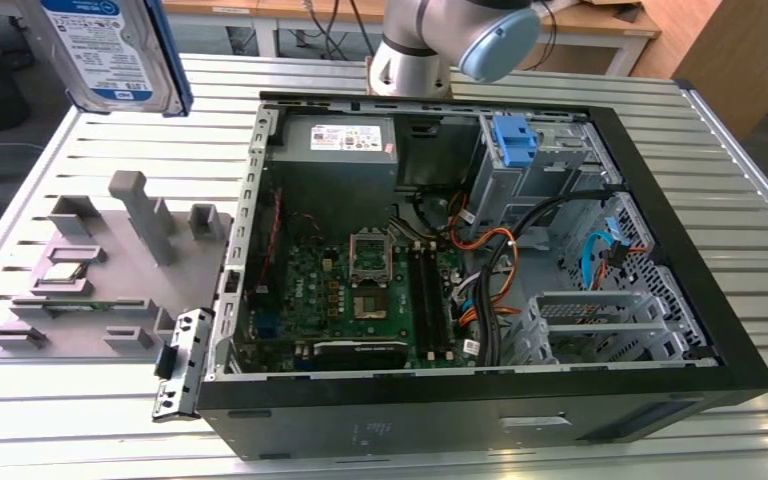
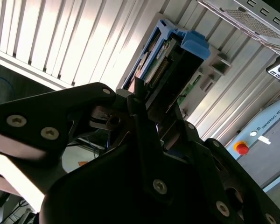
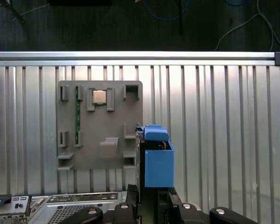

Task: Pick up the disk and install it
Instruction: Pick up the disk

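1. fingers [image 2: 142, 116] clenched on the disk [image 1: 111, 50], held above the bench [image 1: 91, 420] at 10 o'clock from the open case [image 1: 491, 420].
2. judgement: carry wants a firm, square grip, disk well clear of the case rim.

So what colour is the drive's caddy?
Blue; the disk's plastic caddy shows best in the first wrist view.

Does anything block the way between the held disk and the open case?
Nothing visible does. The gripper holds the disk up over the table at the exterior view's left, and the case lies open-topped. Inside, cables cross near the drive cages.
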Tool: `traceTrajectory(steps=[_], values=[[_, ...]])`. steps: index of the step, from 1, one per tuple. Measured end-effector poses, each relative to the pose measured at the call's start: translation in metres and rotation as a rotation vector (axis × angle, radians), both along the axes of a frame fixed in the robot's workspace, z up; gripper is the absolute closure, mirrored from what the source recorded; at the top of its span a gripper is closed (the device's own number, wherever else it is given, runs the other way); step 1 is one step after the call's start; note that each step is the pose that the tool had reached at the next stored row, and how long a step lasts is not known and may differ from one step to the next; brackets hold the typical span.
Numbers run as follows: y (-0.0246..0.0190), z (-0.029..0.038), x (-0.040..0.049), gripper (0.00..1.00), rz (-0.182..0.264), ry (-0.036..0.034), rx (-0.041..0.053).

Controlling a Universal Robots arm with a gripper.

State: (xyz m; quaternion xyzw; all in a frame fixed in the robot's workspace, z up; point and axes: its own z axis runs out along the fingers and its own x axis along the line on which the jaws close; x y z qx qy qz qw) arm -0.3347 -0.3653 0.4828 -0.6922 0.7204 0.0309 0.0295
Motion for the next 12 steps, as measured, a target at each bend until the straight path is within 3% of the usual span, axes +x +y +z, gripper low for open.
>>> traceTrajectory(steps=[7, 12], values=[[0.0, 0.0, 0.0103, 0.65, 0.0, 0.0001, 0.0024], [0.0, 0.0001, 0.0114, 0.65, 0.0, 0.0001, 0.0024]])
